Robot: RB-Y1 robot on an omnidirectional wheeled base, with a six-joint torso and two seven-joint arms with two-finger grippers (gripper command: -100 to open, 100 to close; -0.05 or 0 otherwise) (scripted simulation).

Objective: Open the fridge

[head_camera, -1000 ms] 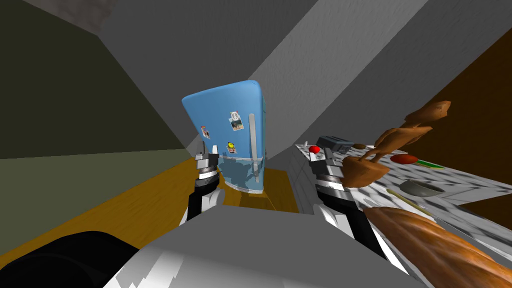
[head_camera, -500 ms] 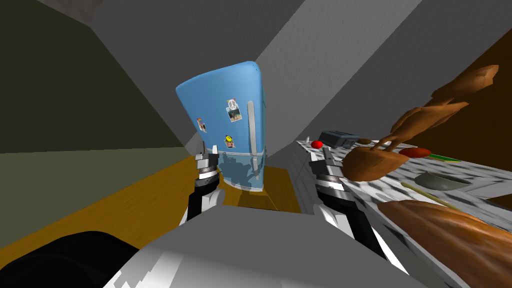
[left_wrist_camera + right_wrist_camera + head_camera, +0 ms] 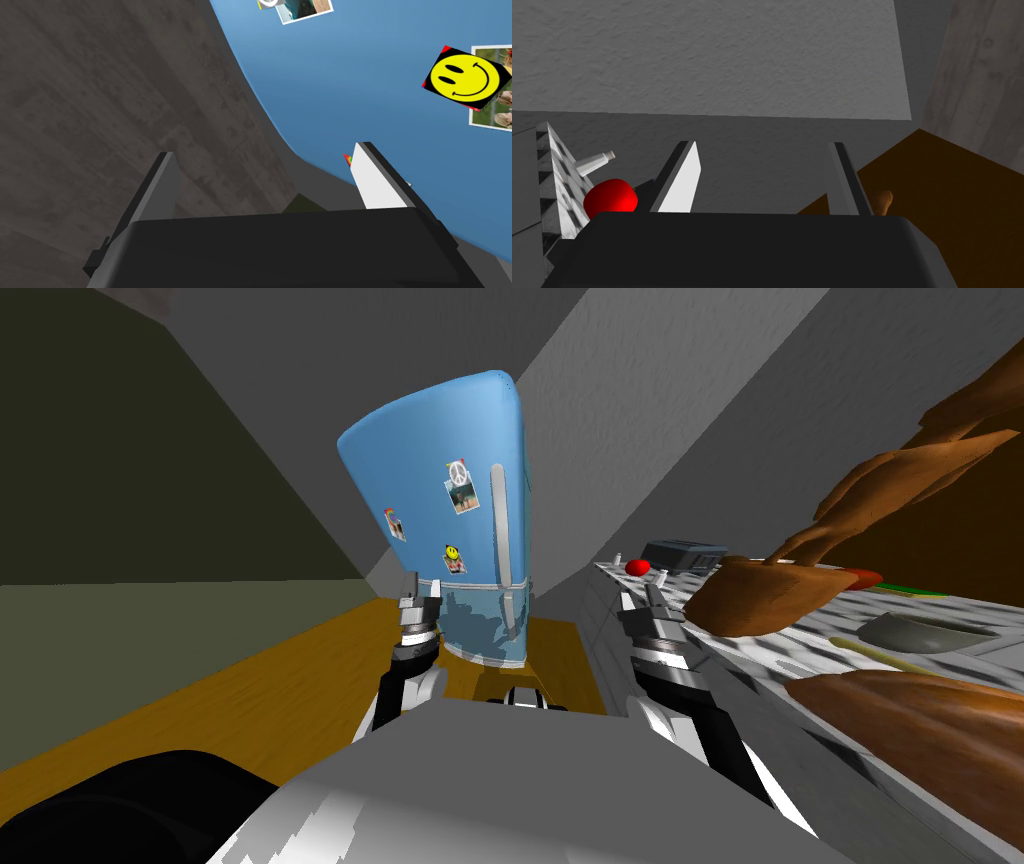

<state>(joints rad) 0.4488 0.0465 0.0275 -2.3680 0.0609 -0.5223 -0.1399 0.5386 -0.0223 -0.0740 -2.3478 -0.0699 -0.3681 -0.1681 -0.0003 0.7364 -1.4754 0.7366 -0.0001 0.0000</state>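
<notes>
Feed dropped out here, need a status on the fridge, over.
Left gripper open, right gripper open, both empty. Blue fridge ahead, door shut, handle untouched. Counter close on my right.

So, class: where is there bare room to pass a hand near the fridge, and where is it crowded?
Free: the wooden floor left of the blue fridge, and the strip between fridge and counter. Crowded: the counter's top, with red apple, toaster and bowl.

The blue, round-topped fridge stands upright at twelve o'clock, door shut, a long grey handle down its three o'clock edge, photos and a smiley magnet stuck on its front.
</notes>
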